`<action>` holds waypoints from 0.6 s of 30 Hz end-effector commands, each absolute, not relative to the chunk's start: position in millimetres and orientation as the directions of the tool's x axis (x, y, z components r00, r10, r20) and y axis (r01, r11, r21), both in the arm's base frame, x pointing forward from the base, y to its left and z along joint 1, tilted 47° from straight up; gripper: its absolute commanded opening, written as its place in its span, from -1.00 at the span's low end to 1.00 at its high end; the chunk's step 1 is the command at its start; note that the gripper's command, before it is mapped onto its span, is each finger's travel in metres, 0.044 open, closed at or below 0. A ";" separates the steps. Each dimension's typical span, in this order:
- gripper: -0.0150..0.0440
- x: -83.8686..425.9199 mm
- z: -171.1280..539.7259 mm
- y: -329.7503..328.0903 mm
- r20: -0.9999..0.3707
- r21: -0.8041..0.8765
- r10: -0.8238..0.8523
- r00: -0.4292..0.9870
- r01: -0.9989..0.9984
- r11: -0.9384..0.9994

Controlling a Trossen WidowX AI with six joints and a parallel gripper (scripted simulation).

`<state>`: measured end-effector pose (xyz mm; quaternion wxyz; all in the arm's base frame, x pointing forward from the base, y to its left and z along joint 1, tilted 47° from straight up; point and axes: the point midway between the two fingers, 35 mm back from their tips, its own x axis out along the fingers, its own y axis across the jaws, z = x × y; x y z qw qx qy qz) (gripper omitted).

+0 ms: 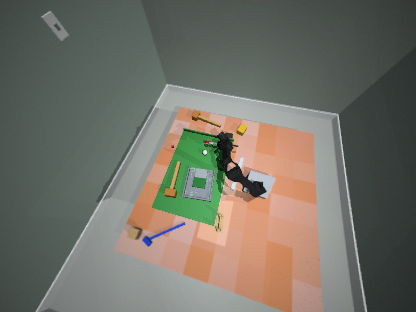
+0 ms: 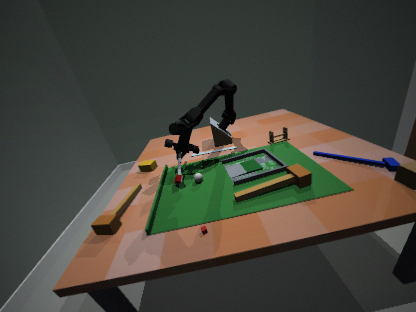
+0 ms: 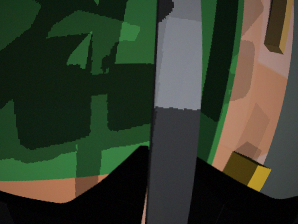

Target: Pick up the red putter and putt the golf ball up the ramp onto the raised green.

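My gripper [image 1: 219, 144] [image 2: 180, 153] [image 3: 160, 154] is shut on the grey shaft [image 2: 179, 165] [image 3: 178, 65] of the red putter, above the mat's far-left part in the exterior view. The putter's red head [image 1: 206, 143] [image 2: 178, 179] is low at the green mat [image 1: 192, 145] [image 2: 200, 205]; whether it touches is unclear. The white golf ball [image 1: 205, 152] [image 2: 198, 177] lies on the mat, a small gap from the head, between it and the grey ramp [image 1: 200, 171] [image 2: 233, 171]. The raised green [image 1: 199, 182] [image 2: 251, 166] sits inside a grey frame. Head and ball are not visible in the wrist view.
A wooden mallet [image 1: 176, 174] [image 2: 300, 175] lies on the mat beside the frame. A dark green wall [image 2: 157, 201] edges the mat. Outside it are another mallet [image 1: 196, 115] [image 2: 106, 224], a yellow block [image 1: 242, 129] [image 2: 147, 165] [image 3: 241, 169], a blue putter [image 1: 165, 233] [image 2: 350, 159] and a small gate [image 2: 278, 140].
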<state>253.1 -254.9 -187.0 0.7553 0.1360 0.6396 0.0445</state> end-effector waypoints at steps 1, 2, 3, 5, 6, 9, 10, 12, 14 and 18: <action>-0.49 253.0 -186.8 -254.6 -0.954 0.262 0.241 0.178 0.107 0.959; -0.49 253.5 -185.0 -253.4 -0.954 0.262 0.241 0.178 0.107 0.959; -0.49 255.0 -179.7 -249.5 -0.954 0.263 0.241 0.178 0.107 0.959; -0.49 259.4 -160.5 -234.3 -0.954 0.263 0.242 0.177 0.107 0.959; -0.49 261.1 -150.1 -225.3 -0.954 0.263 0.242 0.176 0.107 0.959; -0.49 263.0 -121.2 -196.8 -0.954 0.265 0.244 0.176 0.107 0.958; -0.49 262.6 -112.3 -186.9 -0.954 0.265 0.244 0.176 0.107 0.958; -0.49 260.0 -95.7 -166.8 -0.953 0.267 0.246 0.176 0.107 0.958; -0.49 255.8 -82.3 -148.5 -0.953 0.269 0.248 0.176 0.106 0.957; -0.49 253.9 -77.9 -142.1 -0.953 0.270 0.249 0.176 0.106 0.957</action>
